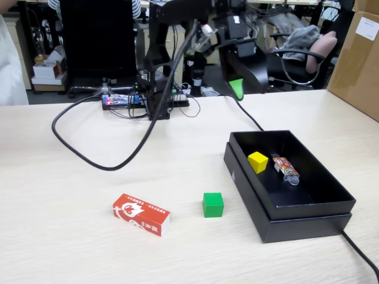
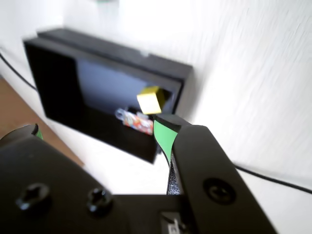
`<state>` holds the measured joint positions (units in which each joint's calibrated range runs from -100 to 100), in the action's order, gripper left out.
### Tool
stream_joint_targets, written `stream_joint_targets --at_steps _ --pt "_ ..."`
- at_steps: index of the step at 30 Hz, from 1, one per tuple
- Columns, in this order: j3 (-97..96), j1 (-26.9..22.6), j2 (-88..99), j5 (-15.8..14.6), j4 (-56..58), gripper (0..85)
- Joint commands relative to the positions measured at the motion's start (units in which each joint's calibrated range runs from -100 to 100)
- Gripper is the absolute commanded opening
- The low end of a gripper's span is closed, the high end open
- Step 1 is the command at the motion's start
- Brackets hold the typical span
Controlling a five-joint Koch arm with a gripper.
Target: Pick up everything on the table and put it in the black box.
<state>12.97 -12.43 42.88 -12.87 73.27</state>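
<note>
The black box (image 1: 296,220) (image 2: 53,83) stands on the right of the table (image 1: 71,236) in the fixed view. Inside it lie a yellow cube (image 1: 257,161) (image 2: 150,99) and a clear-wrapped orange-red packet (image 1: 285,168) (image 2: 134,121). A green cube (image 1: 213,205) sits on the table just left of the box. Farther left lies the red carton (image 1: 141,214) with white print. My gripper (image 1: 235,87) (image 2: 97,131) hangs high in the air behind the box. It is open, with its green-padded jaws wide apart and nothing between them.
A thick black cable (image 1: 89,155) loops across the table's left half from the arm's base (image 1: 157,100). A circuit board (image 1: 118,100) sits beside the base. Another cable (image 1: 361,251) runs off at the front right. Cardboard boxes (image 1: 358,59) stand at the far right.
</note>
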Motion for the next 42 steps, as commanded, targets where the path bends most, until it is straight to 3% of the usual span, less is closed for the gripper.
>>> stream_joint_targets --at_steps 1,6,10,18,26,42 --pt "-2.1 3.8 6.2 3.7 0.8 45.7" --pt "-8.7 9.3 6.9 12.3 0.4 46.8" --pt "-8.0 13.4 2.2 14.8 -3.6 46.8" --pt "8.6 19.2 -23.0 15.6 -6.7 46.7" --pt "26.1 22.1 -48.4 15.3 -6.7 46.7" --pt "31.7 23.0 -64.4 14.3 -6.9 46.5"
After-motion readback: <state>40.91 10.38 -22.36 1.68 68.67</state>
